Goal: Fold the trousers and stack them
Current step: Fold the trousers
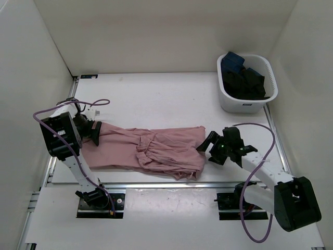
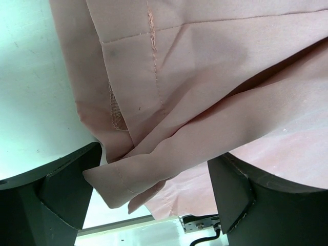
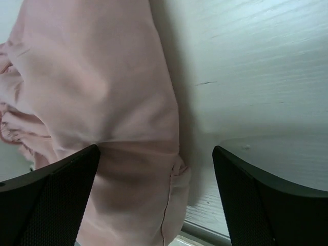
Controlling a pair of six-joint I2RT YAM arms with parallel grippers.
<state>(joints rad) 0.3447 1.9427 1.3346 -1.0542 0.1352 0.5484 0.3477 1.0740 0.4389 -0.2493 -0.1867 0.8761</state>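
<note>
Dusty-pink trousers of soft thin fabric (image 1: 151, 148) lie across the near half of the white desk (image 1: 156, 94), stretched from left to right, with a gathered bunch near their middle. From above, my left gripper (image 1: 96, 133) sits at their left end and my right gripper (image 1: 207, 147) at their right end. A white plastic basket (image 1: 247, 107) of dark clothes (image 1: 244, 78) stands in the far right corner.

At my left wrist, the fingers (image 2: 61, 189) stand apart, with a folded hem lying between them.

At my right wrist, the fingers (image 3: 51, 200) are spread wide over the cloth's edge, with bare desk beside it.
</note>
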